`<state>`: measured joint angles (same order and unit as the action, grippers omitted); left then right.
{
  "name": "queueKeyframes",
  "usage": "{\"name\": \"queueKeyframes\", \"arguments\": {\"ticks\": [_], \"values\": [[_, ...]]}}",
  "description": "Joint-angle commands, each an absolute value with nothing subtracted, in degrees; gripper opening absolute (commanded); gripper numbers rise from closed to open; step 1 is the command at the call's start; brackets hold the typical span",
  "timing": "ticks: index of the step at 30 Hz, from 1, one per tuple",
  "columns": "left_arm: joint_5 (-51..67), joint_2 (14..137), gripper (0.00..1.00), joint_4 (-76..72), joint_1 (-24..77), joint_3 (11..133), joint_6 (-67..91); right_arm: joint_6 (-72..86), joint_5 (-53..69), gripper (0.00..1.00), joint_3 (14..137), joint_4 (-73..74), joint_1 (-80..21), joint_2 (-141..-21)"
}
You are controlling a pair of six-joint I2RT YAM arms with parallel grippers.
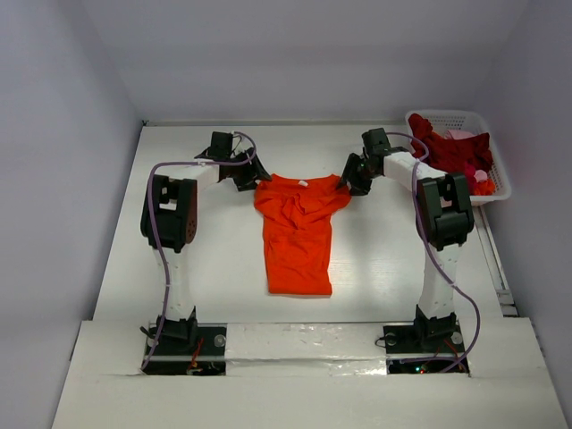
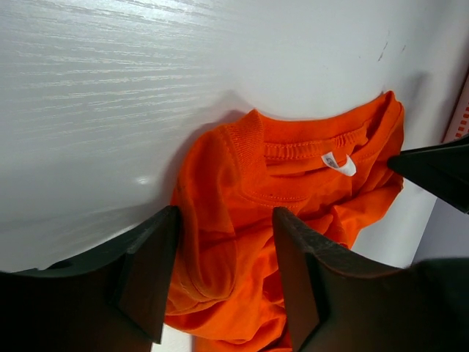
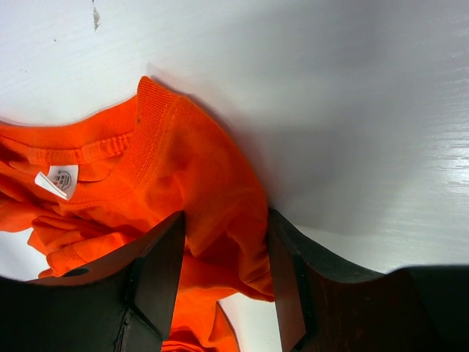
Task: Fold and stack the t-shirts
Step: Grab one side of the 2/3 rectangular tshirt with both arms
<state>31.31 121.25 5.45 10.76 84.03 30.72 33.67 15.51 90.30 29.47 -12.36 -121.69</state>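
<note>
Soft matt cloth orange t-shirt (image 1: 298,234) (ribbed collar) on grained white table (image 1: 197,259).

White-walled work cell with a white table

Table (image 1: 214,259): white, faintly wood-grained, matte with soft glare in the wrist views; small dark scuffs near its far side. Walls (image 1: 295,54): plain pale grey-white on the left, back and right, closing in the table. Near edge: raised white strip (image 1: 304,344) across the front. Light: even, diffuse, soft shadows.
</note>
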Motion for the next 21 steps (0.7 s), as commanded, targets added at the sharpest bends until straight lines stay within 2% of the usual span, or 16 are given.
{"name": "queueKeyframes", "arguments": {"ticks": [1, 8, 11, 17, 20, 21], "values": [[32.3, 122.1, 0.48, 5.9, 10.5, 85.3, 30.2, 32.9, 16.3, 0.54, 92.9, 29.3, -12.1, -122.6], [31.5, 121.8, 0.29, 6.5, 10.5, 84.5, 30.1, 33.1, 16.6, 0.53, 93.1, 29.2, -12.1, -122.7], [31.6, 121.7, 0.25, 6.4, 10.5, 84.4, 30.2, 33.1, 16.6, 0.52, 93.1, 29.2, -12.1, -122.7], [31.6, 121.8, 0.19, 6.3, 10.5, 84.6, 30.6, 33.1, 16.8, 0.32, 93.3, 29.2, -12.1, -122.9], [31.4, 122.3, 0.13, 6.7, 10.5, 85.1, 30.7, 33.2, 16.7, 0.13, 93.4, 29.4, -12.1, -123.0], [31.1, 122.4, 0.11, 7.2, 10.5, 85.3, 30.7, 33.3, 16.7, 0.05, 93.5, 29.4, -12.1, -123.1]]}}
